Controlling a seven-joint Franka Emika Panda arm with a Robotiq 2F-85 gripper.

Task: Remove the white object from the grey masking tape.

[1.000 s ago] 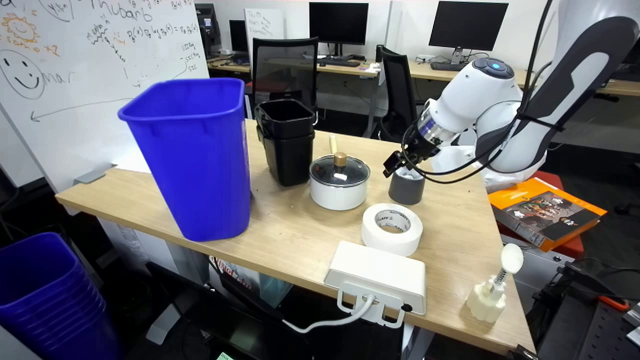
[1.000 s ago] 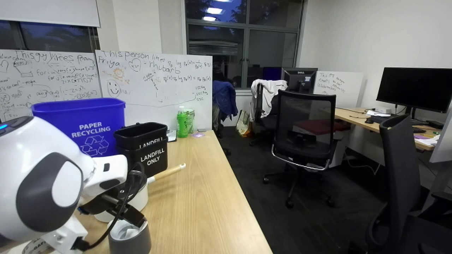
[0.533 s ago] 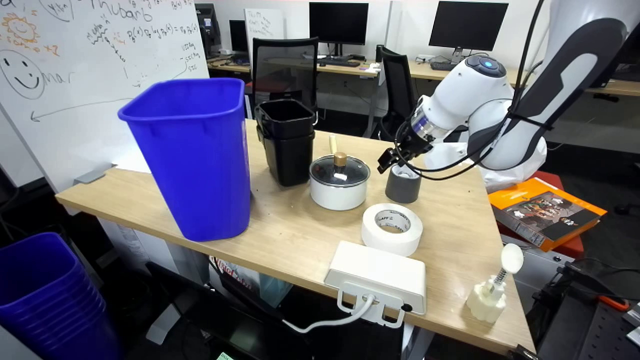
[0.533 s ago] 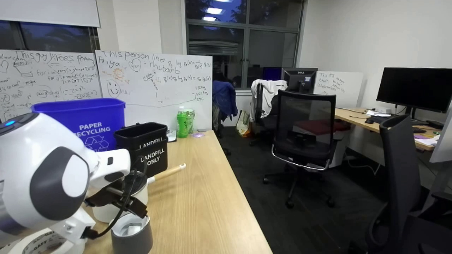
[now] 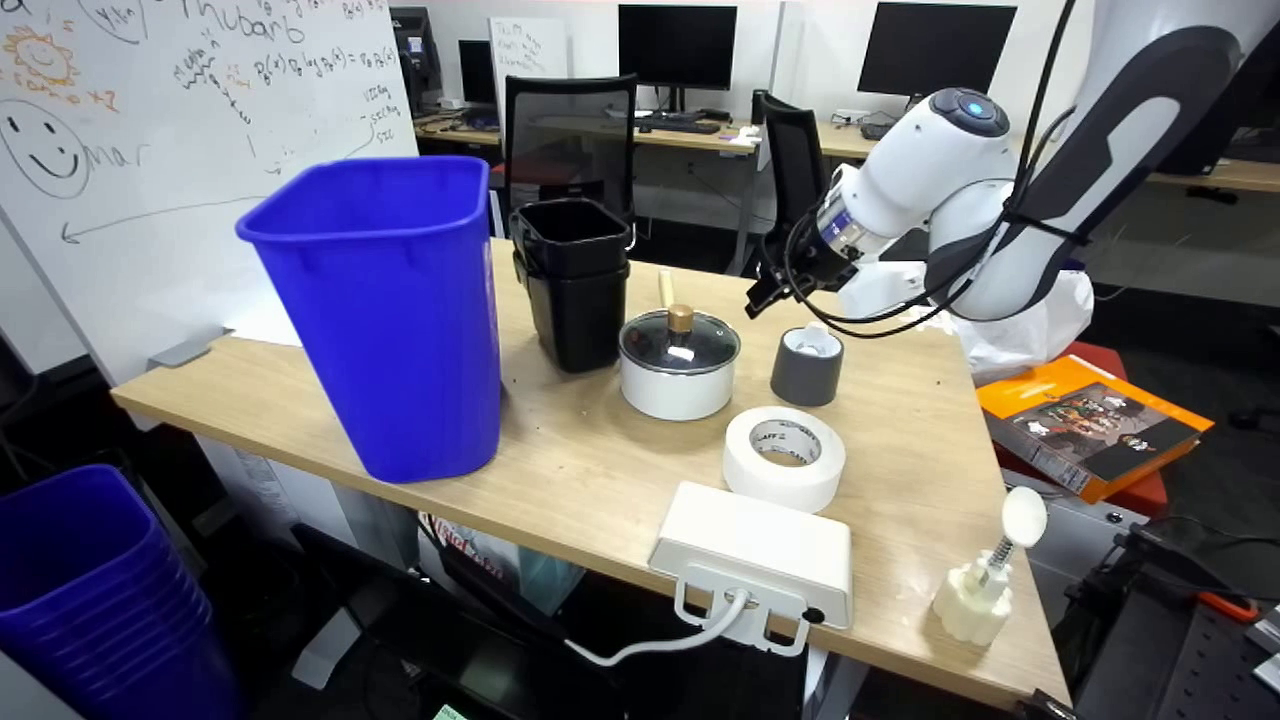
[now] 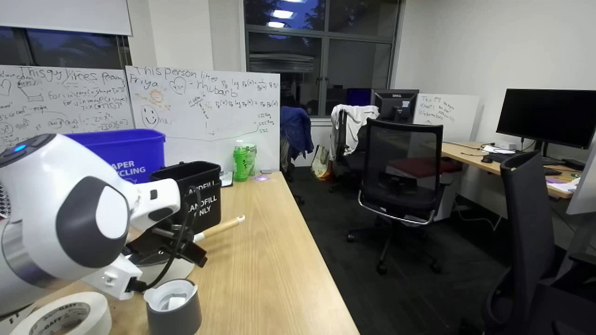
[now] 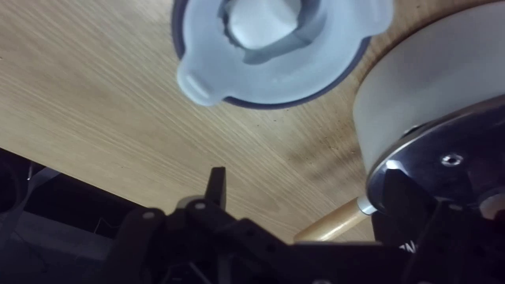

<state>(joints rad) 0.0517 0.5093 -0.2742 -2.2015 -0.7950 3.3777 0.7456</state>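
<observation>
White and round, the small cup (image 7: pixel 272 83) sits in the mouth of the grey tape roll (image 5: pixel 806 378), upright on the wooden bench (image 5: pixel 900 440). The end effector (image 7: pixel 306 172) hangs above, apart from both, released, its fingers (image 7: pixel 216 187) spread. From here I see wood grain running from the grey tape roll to the bench's long edge, office chairs (image 6: pixel 404 158) beyond it. The lidded pot (image 5: pixel 676 393) and a white tape roll (image 5: pixel 765 480) stand near; behind rises a scribbled whiteboard (image 6: pixel 209 111).

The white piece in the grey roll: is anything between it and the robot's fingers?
Nothing visible stands between the open fingers and the white piece; the lidded pot is beside the grey roll, not touching.
</observation>
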